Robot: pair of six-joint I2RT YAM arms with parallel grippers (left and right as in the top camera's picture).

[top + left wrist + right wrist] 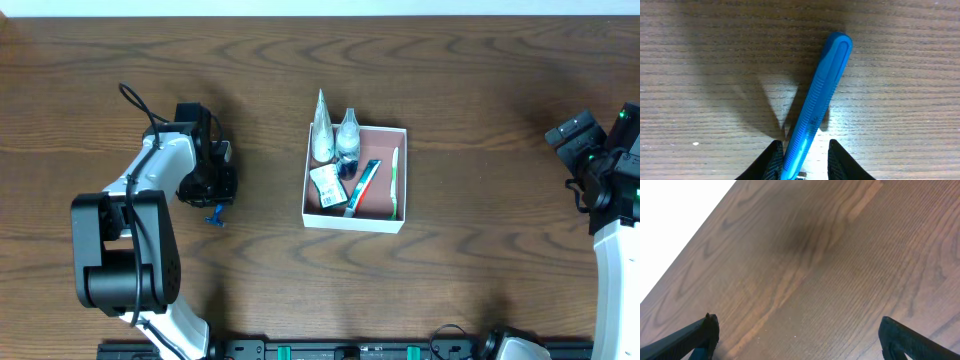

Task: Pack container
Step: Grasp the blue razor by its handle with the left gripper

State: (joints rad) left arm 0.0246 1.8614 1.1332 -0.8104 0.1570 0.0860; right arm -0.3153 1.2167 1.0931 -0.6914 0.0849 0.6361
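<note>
The container (354,221), a shallow white-walled box with a pinkish floor, sits mid-table. It holds a clear cone tube (321,128), a small bottle (348,133), a small packet (327,184), a toothpaste tube (363,185) and a green toothbrush (394,170). A blue ribbed handle (215,215) lies on the wood to the left of it. My left gripper (207,192) is over it. In the left wrist view its fingers (804,157) straddle the blue handle (822,90), with a gap at the right finger. My right gripper (578,132) is at the far right, and the right wrist view shows it open (797,327) and empty.
The dark wood table (480,280) runs to its far edge at the top of the overhead view. The left arm's cable (135,100) loops behind the arm. The arm bases stand at the front edge.
</note>
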